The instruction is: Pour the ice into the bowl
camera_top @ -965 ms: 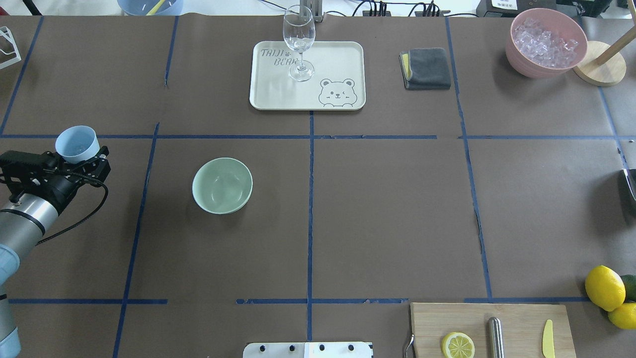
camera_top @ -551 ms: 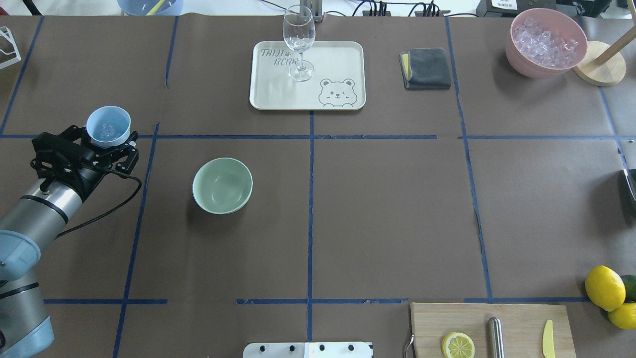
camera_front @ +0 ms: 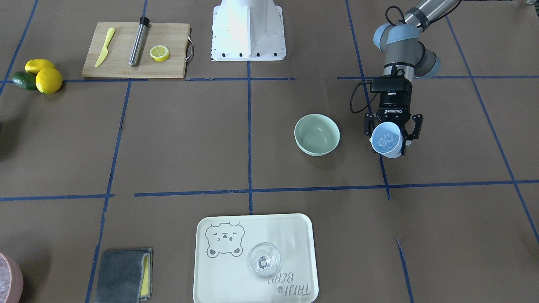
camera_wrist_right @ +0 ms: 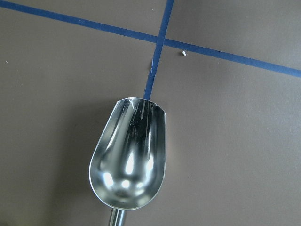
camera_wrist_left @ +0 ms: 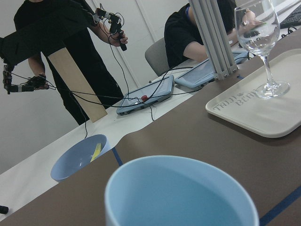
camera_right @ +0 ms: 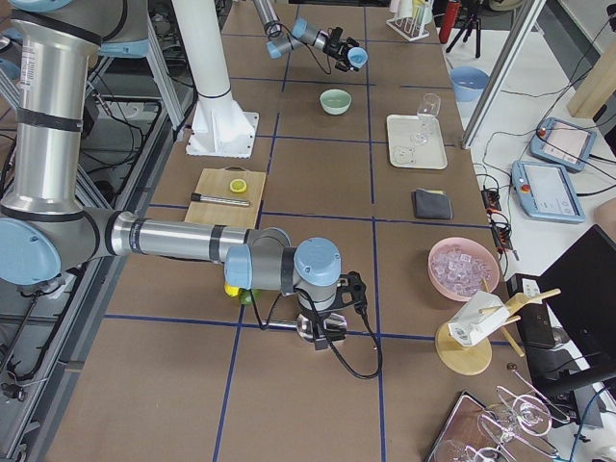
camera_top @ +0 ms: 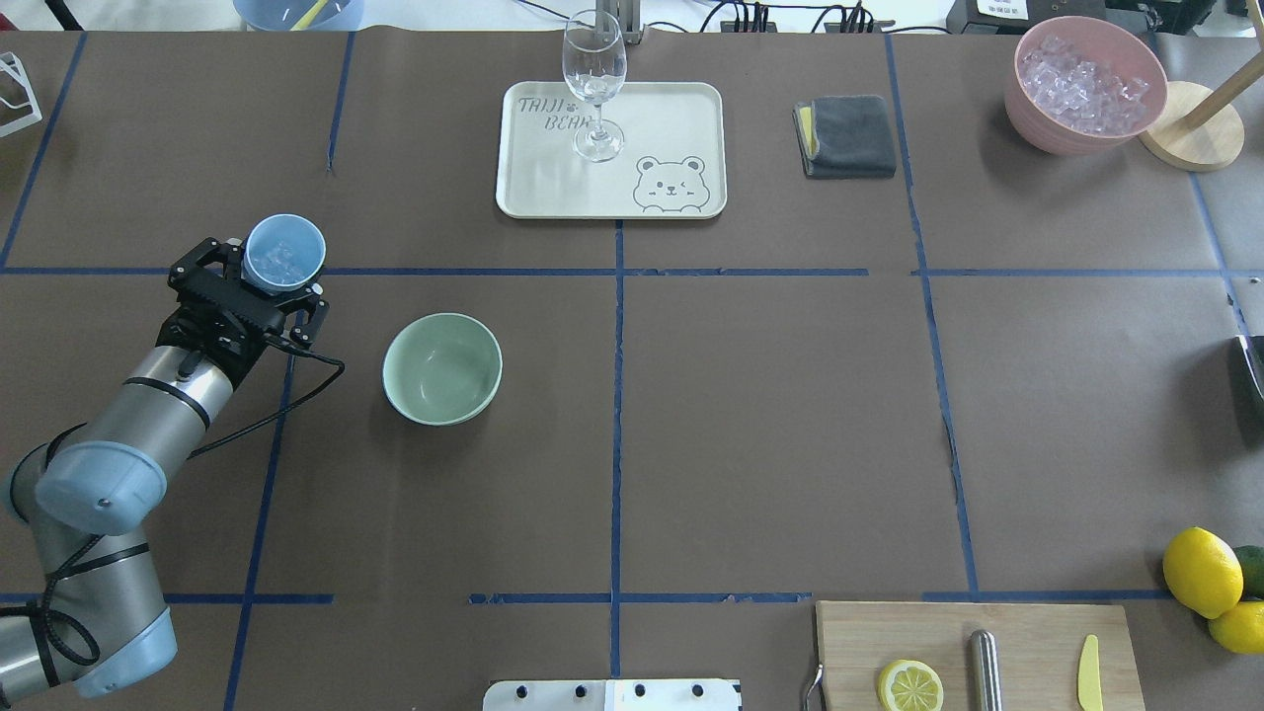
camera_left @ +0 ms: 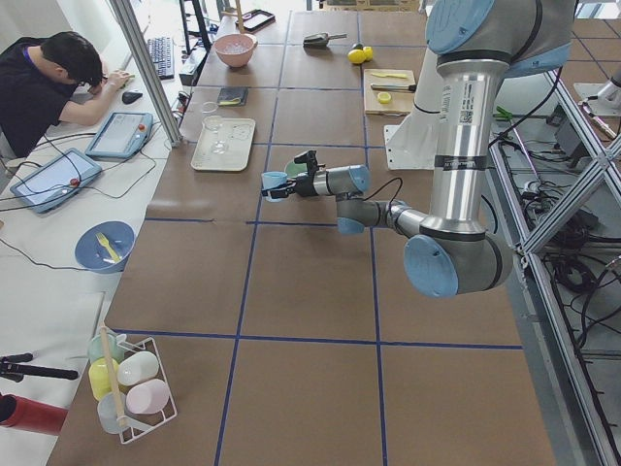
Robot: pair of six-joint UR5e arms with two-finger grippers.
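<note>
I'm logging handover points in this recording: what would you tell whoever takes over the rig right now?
Left gripper: shut on the blue cup, held clear of the table, near upright, on the robot's left of the bowl.
Right gripper: open or shut cannot be told; an empty metal scoop shows in its wrist view.
Ice is in the cup; the bowl is empty.
Done: cup picked up.
Left: bring it over the bowl and tip the ice in.

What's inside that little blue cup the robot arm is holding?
Small clear ice cubes lie in the blue cup. The cup's floor beneath them is covered, and their exact number cannot be told.
</note>
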